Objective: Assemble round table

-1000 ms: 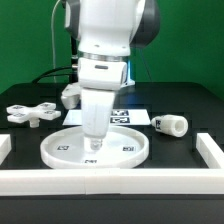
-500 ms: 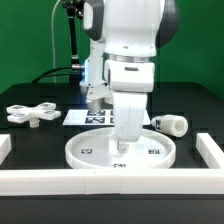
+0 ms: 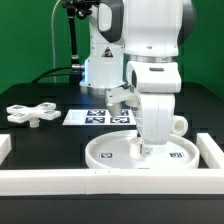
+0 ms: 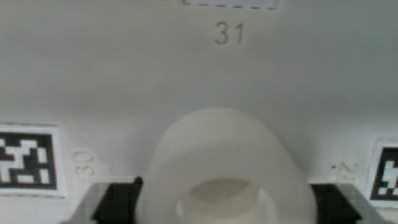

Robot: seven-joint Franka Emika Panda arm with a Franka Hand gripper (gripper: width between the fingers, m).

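Note:
The large rimmed round disc (image 3: 110, 152) lies flat on the black table at the front right of the exterior view. My gripper (image 3: 148, 148) points straight down over its middle. In the wrist view my gripper (image 4: 222, 203) is shut on the disc's raised central hub (image 4: 222, 150), with one dark finger (image 4: 118, 200) against each side. The disc's face (image 4: 214, 70) fills that view. The short cylindrical leg (image 3: 182, 125) lies behind the gripper, partly hidden. The cross-shaped base (image 3: 30, 114) lies at the far left.
The marker board (image 3: 95, 117) lies behind the disc at the centre. White border rails run along the front (image 3: 60, 180), the right (image 3: 212, 150) and the left (image 3: 4, 146). The disc's right rim is close to the right rail. The arm's base stands at the back.
My gripper has slid the disc steadily toward the exterior view's right, from left of centre to near the right rail. The leg is now partly hidden behind the gripper.

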